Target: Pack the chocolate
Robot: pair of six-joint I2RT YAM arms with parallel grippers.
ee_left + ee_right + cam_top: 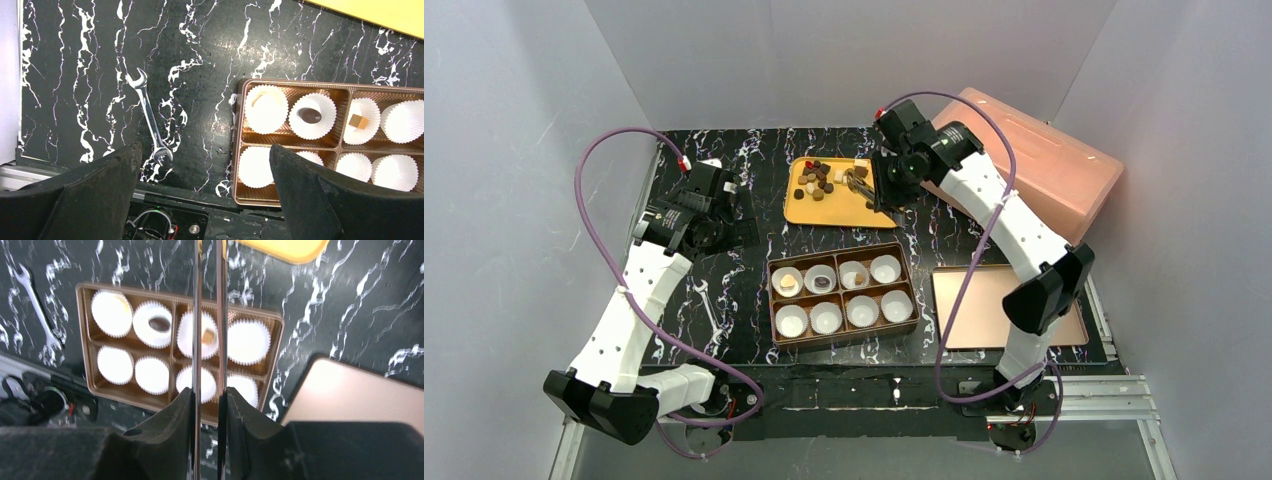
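A black, white-veined marble table [744,160] is carrying everything. A pink lidded plastic bin [1044,170] is sitting beyond and right of the brown four-compartment box [292,88], and a flat rose-coloured lid [984,300] is lying just right of it. Beyond the box, a yellow tray [824,212] is holding most of the small brown and cream chocolate pieces [817,178]. The right gripper [207,400] is hovering there, clamping thin metal tweezers [196,315]. Left of the box, the left gripper [205,150] is hanging with fingers spread wide, above a silver wrench [151,122]. Three far-row white pleated paper cups [825,318] are holding a cream piece [787,284], a dark oval [310,115] and a light-brown cube [358,121].
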